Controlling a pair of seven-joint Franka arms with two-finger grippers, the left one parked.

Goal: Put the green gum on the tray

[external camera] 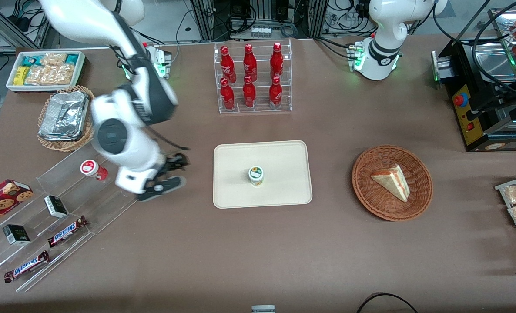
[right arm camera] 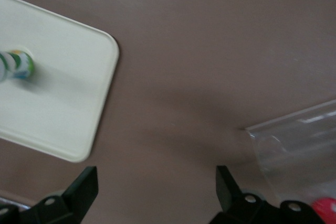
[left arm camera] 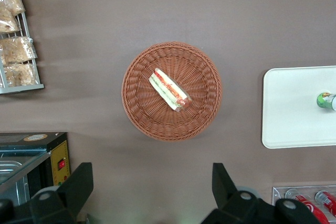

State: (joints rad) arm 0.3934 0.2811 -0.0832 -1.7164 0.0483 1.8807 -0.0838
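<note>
— Gum first: where is the green gum (external camera: 256, 175)?

— It stands upright on the tray (external camera: 284, 156), close to the middle. Its white-and-green lid faces up. Nothing is touching it.

— And the tray?

— It lies flat on the brown table (external camera: 327, 243). A rack of red bottles (external camera: 252, 78) stands farther from the front camera than the tray. A brown wicker basket (external camera: 393, 208) with a sandwich (external camera: 392, 181) in it sits toward the parked arm's end.

— Where are the jaws?

— The gripper (external camera: 166, 176) hangs over bare table, between the tray and the clear plastic shelf (external camera: 53, 226). It is near the tray's edge but not over it. The wrist view shows the two black fingers (right arm camera: 84, 190) spread wide apart with only table between them. So the jaws are open and hold nothing.

— What is on that clear shelf?

— A red-lidded bottle (external camera: 93, 169) stands there, just beside the arm. Two Snickers bars (external camera: 66, 231), some small dark boxes (external camera: 55, 206) and a cookie box (external camera: 3, 198) lie nearer the front camera.
</note>
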